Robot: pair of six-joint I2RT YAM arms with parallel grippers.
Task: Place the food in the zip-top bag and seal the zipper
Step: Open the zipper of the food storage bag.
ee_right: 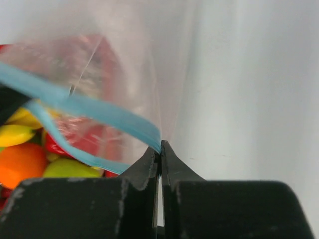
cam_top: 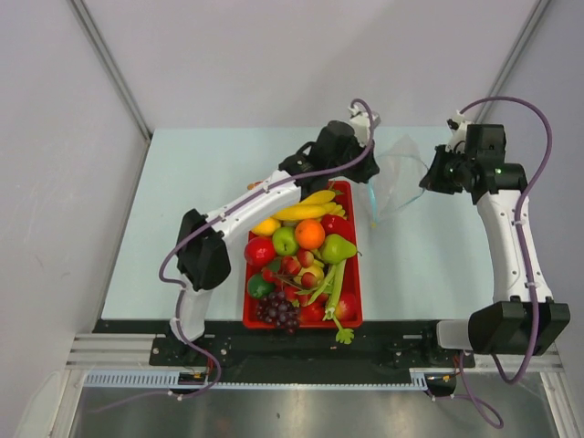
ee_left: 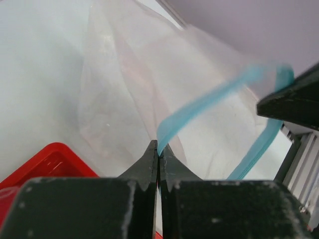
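We've got the left gripper [ee_left: 158, 148] and right gripper [ee_right: 160, 148] both clamped on the thin blue-teal zipper strip [ee_left: 212, 97]. The clear crinkly plastic bag [cam_top: 399, 178] is held up between them, just right of the far end of the red rectangular tray [cam_top: 358, 283]. The glossy toy fruit [cam_top: 301, 251] sits in that tray.

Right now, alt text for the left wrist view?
The left fingers are shut on one end of the blue-teal zipper of the clear zip-top bag, with the pale table behind. A red tray corner shows at lower left.
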